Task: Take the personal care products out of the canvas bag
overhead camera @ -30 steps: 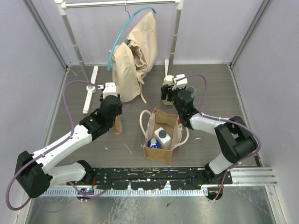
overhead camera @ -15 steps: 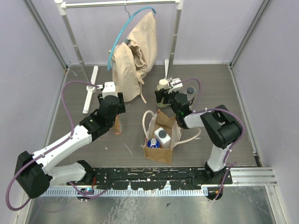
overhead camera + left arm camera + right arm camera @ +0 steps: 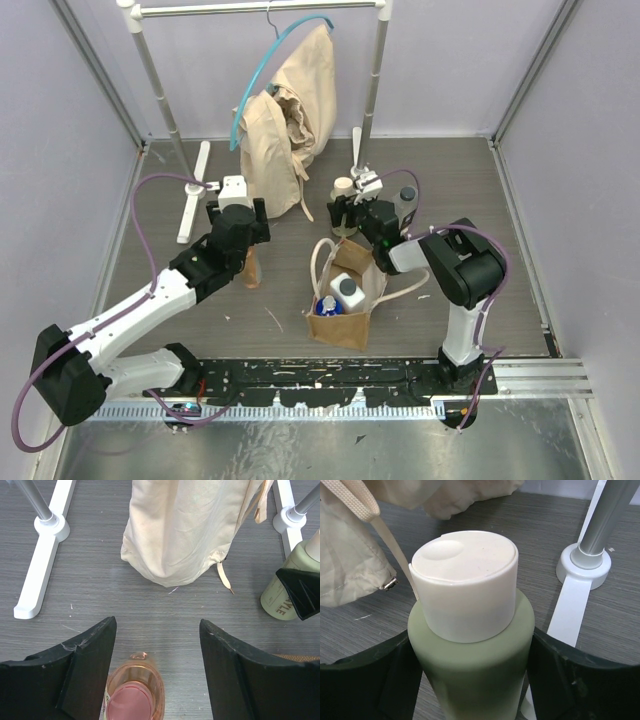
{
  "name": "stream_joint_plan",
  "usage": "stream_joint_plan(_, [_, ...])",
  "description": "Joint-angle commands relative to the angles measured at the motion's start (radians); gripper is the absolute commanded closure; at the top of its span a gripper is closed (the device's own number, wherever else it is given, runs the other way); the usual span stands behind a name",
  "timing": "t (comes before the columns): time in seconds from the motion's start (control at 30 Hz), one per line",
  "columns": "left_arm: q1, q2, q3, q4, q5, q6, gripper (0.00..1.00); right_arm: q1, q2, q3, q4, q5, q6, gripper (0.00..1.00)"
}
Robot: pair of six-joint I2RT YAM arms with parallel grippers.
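The canvas bag [image 3: 343,318] stands open at the table's middle. A white bottle [image 3: 347,290] and a blue-and-white bottle [image 3: 326,307] sit inside it. My right gripper [image 3: 346,208] is behind the bag, open around the olive-green bottle [image 3: 343,192] with a cream cap [image 3: 465,580]; the fingers are on either side of it. It also shows in the left wrist view [image 3: 287,587]. My left gripper [image 3: 157,622] is open over the upright amber bottle with a pink cap [image 3: 131,697], which stands left of the bag [image 3: 250,270]. A clear bottle with a dark cap [image 3: 405,200] stands right of the right gripper.
A garment rack with white feet [image 3: 192,190] and a pole base [image 3: 583,562] stands at the back. A beige garment [image 3: 285,130] hangs from it down to the table, close to both grippers. A black rail [image 3: 330,375] runs along the near edge.
My right gripper has moved left with the olive-green bottle, toward the hanging garment. My left gripper has stayed about the amber bottle, barely shifting.
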Motion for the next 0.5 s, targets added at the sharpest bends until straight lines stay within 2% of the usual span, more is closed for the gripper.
stream_joint_plan(0.0, [0.003, -0.026, -0.018, 0.013, -0.025, 0.009, 0.24, 0.000, -0.067, 0.018, 0.099, 0.006, -0.030, 0.19])
stream_joint_plan(0.1, [0.003, -0.034, -0.014, 0.005, -0.021, 0.010, 0.20, 0.001, -0.127, -0.017, 0.086, 0.020, -0.052, 0.03])
stream_joint_plan(0.17, [0.002, -0.043, -0.006, -0.007, -0.013, 0.011, 0.14, 0.002, -0.205, -0.044, 0.083, 0.030, -0.062, 0.00])
stream_joint_plan(0.2, [0.001, -0.051, 0.002, -0.018, -0.002, 0.013, 0.07, 0.002, -0.245, -0.048, 0.060, 0.040, -0.058, 0.00])
stream_joint_plan(0.27, [0.001, -0.066, 0.014, -0.032, 0.028, 0.023, 0.00, 0.004, -0.331, 0.000, -0.112, 0.057, -0.043, 0.00])
stream_joint_plan(0.47, [-0.048, -0.082, 0.109, -0.121, -0.017, 0.054, 0.01, 0.091, -0.605, 0.089, -0.503, 0.157, -0.111, 0.00])
